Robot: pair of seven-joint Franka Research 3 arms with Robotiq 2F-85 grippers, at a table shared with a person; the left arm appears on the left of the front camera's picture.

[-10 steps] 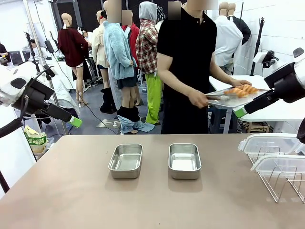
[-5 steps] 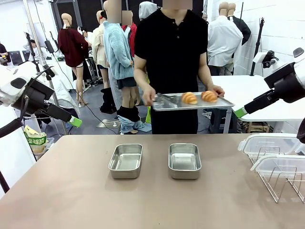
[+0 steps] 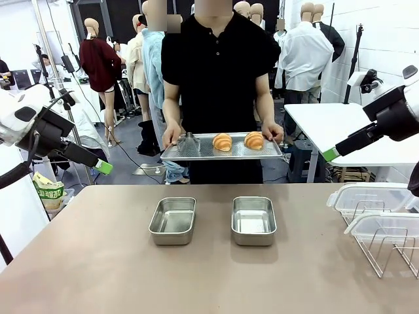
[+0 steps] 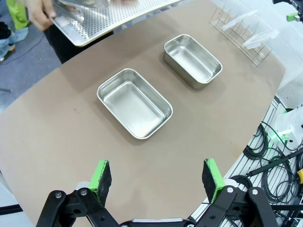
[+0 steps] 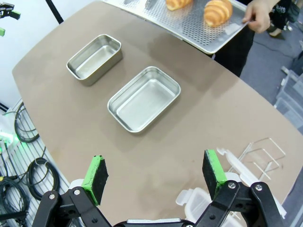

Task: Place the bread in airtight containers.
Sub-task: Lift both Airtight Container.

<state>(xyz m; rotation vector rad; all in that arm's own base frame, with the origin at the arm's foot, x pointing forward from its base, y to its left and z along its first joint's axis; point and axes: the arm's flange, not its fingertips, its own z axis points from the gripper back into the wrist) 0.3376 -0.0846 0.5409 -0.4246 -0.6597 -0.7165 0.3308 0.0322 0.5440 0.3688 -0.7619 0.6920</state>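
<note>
Two golden croissants (image 3: 222,141) (image 3: 254,140) lie on a perforated metal tray (image 3: 203,153) that a person holds in both hands just beyond the table's far edge. They also appear in the right wrist view (image 5: 218,12) (image 5: 177,4). Two empty steel containers (image 3: 173,220) (image 3: 253,220) sit side by side mid-table, again visible in the wrist views (image 4: 135,109) (image 4: 192,60) (image 5: 144,98) (image 5: 94,58). My left gripper (image 3: 103,167) (image 4: 156,175) hangs open, high off the table's left side. My right gripper (image 3: 329,154) (image 5: 154,172) hangs open, high at the right.
Metal tongs (image 3: 188,142) rest on the tray's left end. A wire rack (image 3: 386,252) holding translucent lids (image 3: 370,196) stands at the table's right edge, also seen in the wrist views (image 4: 241,33) (image 5: 258,151). A white side table (image 3: 340,124) stands behind at the right.
The person has turned from the side table and carried the tray with the croissants leftward, now facing my table. Neither arm has moved.
</note>
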